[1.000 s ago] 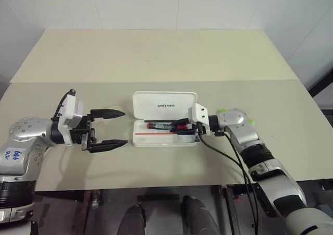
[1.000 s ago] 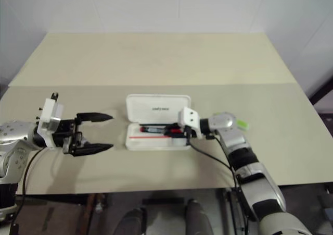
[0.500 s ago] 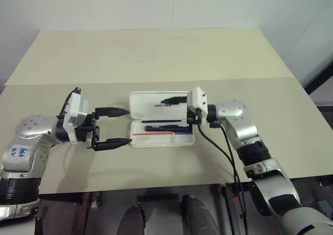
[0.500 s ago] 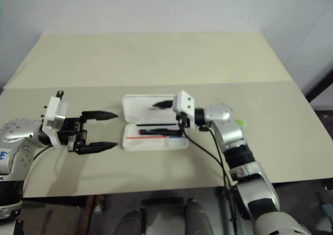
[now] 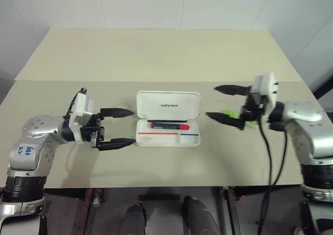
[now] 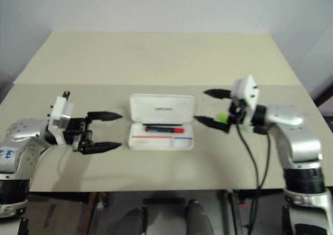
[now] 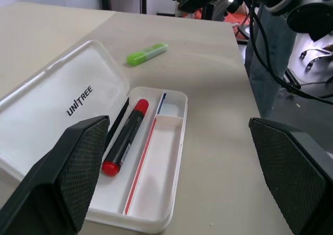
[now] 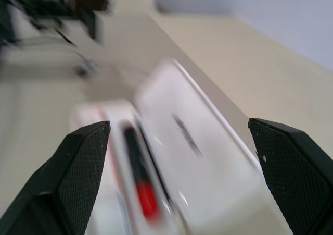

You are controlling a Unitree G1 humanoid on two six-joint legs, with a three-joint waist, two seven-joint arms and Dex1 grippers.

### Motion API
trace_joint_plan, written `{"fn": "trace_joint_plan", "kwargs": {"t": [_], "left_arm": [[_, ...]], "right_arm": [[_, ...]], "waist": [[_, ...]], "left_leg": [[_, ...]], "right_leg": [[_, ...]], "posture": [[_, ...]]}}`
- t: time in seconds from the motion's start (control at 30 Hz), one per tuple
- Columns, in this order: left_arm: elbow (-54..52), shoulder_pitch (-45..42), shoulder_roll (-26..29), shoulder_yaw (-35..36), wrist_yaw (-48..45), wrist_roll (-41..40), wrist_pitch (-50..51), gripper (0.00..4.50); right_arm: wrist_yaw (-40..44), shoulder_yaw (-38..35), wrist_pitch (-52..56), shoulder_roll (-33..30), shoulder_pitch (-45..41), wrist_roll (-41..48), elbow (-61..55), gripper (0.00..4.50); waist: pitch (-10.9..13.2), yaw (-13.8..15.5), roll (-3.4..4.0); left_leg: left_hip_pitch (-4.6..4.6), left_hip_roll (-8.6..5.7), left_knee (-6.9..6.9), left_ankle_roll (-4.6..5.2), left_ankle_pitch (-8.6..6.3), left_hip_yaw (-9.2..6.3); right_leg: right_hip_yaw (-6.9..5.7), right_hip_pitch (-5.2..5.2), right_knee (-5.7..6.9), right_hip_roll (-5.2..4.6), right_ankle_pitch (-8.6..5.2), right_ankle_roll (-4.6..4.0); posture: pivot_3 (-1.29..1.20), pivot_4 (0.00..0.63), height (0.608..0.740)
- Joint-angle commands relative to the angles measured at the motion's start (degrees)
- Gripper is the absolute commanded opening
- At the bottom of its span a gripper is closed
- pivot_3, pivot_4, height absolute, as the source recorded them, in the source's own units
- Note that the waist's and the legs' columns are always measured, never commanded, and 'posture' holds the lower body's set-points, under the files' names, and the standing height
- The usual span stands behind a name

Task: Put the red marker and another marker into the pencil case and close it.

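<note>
Pencil case (image 5: 167, 106): lid open, on table (image 5: 156, 58)
Red marker (image 5: 169, 125): lying inside case
Green highlighter (image 7: 146, 53): right of case
Left gripper (image 5: 117, 127): fingers apart, left of case
Right gripper (image 5: 222, 102): fingers apart, right of case

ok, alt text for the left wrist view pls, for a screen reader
An open white pencil case lies on a beige table with a red marker in its tray, lid folded back. A green highlighter lies on the table beyond it. The open left gripper frames the scene.
</note>
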Motion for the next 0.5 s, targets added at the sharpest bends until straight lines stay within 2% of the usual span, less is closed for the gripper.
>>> {"fn": "trace_joint_plan", "kwargs": {"t": [0.03, 0.17, 0.33, 0.5], "left_arm": [[-0.6, -1.9, -0.3, -0.6, 0.0, -0.8, 0.7, 4.50], [-0.6, -3.6, -1.3, -1.8, 0.2, -1.0, 1.7, 4.50], [-0.5, -5.5, -1.9, -2.5, 0.1, -1.2, 2.6, 4.50], [-0.6, -6.8, -2.0, -2.5, -0.1, -1.4, 3.2, 4.50]], "right_arm": [[2.5, -3.4, -4.9, -4.2, 0.8, -2.1, 8.4, 4.47], [6.1, -2.2, -11.6, -7.2, -1.1, -5.7, 21.9, 4.47], [8.4, 1.2, -18.3, -6.2, -6.3, -10.3, 35.8, 4.47], [9.3, 3.8, -24.4, -4.2, -11.9, -14.5, 49.0, 4.47]], "waist": [[0.0, -0.1, 0.00], [0.0, -0.5, 0.00], [0.1, -1.5, 0.10], [0.1, -2.0, 0.11]], "left_leg": [[0.00, 0.00, -0.01, 0.00, 0.00, 0.00], [0.02, 0.00, 0.02, 0.01, 0.01, 0.05], [0.06, 0.00, 0.03, 0.03, 0.03, 0.08], [0.07, 0.00, 0.02, 0.03, 0.03, 0.08]], "right_leg": [[0.00, 0.00, 0.01, 0.01, 0.01, 0.02], [0.04, 0.01, 0.01, 0.01, 0.02, 0.04], [0.08, 0.01, 0.05, 0.02, 0.28, 0.52], [0.08, 0.04, 0.02, 0.01, 0.29, 0.55]], "posture": [[0.00, 0.150, 0.740], [0.00, 0.150, 0.740], [0.00, 0.150, 0.740], [0.00, 0.150, 0.740]]}}
